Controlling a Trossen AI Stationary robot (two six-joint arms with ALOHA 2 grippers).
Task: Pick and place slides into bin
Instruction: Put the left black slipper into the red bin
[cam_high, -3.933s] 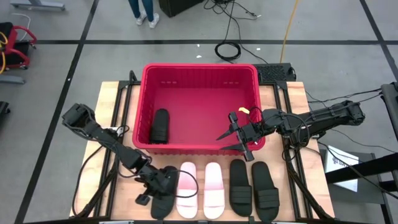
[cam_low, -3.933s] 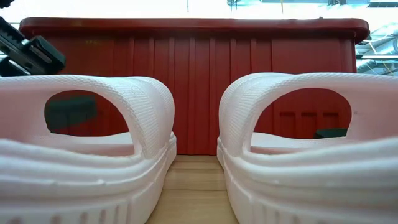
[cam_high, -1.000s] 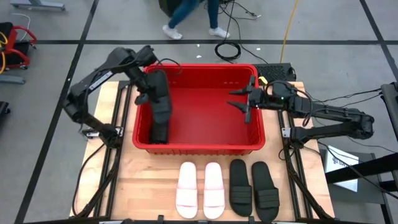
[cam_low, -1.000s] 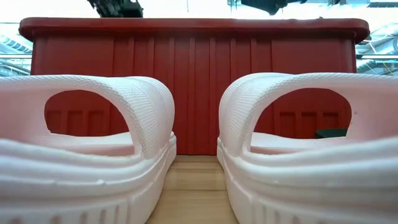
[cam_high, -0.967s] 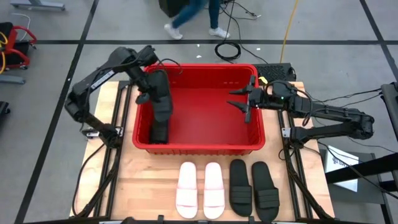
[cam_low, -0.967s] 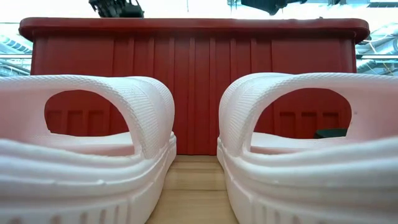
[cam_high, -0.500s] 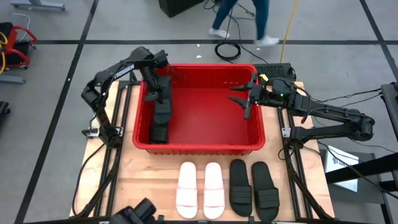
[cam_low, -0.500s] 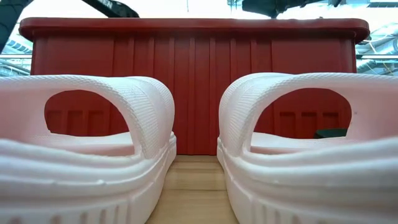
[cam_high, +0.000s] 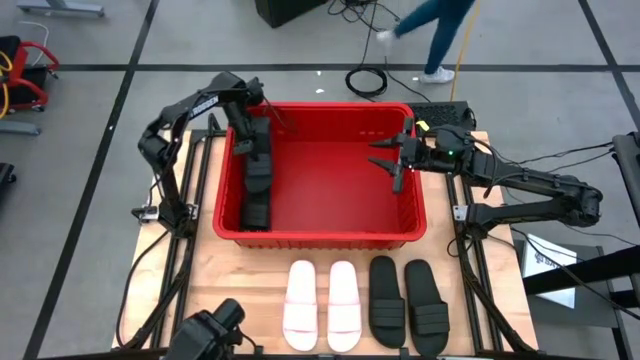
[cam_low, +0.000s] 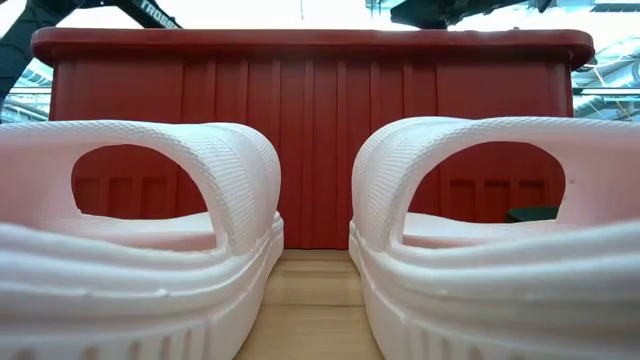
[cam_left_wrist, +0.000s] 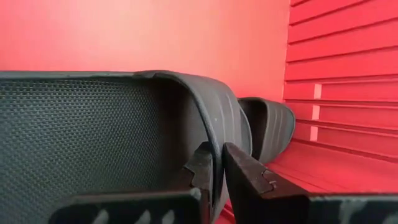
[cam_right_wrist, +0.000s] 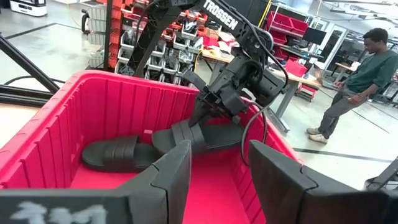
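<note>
Grey floor surrounds the bench (cam_high: 200, 280); at the bin's (cam_high: 320, 238) left wall the left end effector (cam_high: 255, 150), closed on a black slide (cam_high: 258, 172), has lowered it onto the slide already inside (cam_high: 255, 210), so release is probably next. Beyond it, white slides (cam_high: 320, 305) and black slides (cam_high: 408, 305) wait along the front edge. The right end effector (cam_high: 393, 165) hovers open and empty over the bin's right side.

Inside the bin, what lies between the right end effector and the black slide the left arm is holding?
Only bare red floor of the bin, in the high view, between the right end effector and the held black slide.
</note>
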